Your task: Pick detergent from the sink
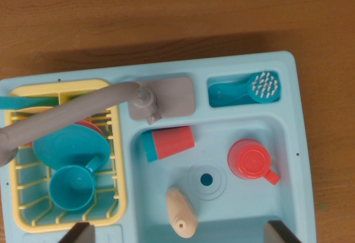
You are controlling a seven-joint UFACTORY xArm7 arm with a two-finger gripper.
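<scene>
A: Fingertips (76,233) nearest cam, two dark tips poking in at bottom edge. Hand (178,233) spread wide, nothing between.

B: Holding anything?

A: Nope. Empty, hovering above basin.

B: Detergent?

A: Prob the beige bottle (181,212), lying on its side in the sink (266,126), near front wall, nozzle end toward cam. Sits just between the tips, a bit toward wrist view's left of centre. Not gripped, not touched as far as visible.

B: Progress?

A: Early. Lined up roughly overhead, nothing more. Left to do: descend, close on bottle, lift clear.

B: Other stuff in basin?

A: Red-and-blue cup (168,142) on its side at back-left, near but apart from bottle. Red mug (253,162) upside down on wrist view's right. Drain (206,180) between, just beside bottle's far end.

B: Around it?

A: Grey faucet (77,112) swung out over yellow rack (113,143); teal plate (69,143) and teal cup (71,187) inside rack. Blue scrub brush (247,90) in small back compartment.

B: Surface, room?

A: Whole light-blue toy unit on brown wood-grain tabletop (166,15). Room otherwise out of frame, can't tell.
</scene>
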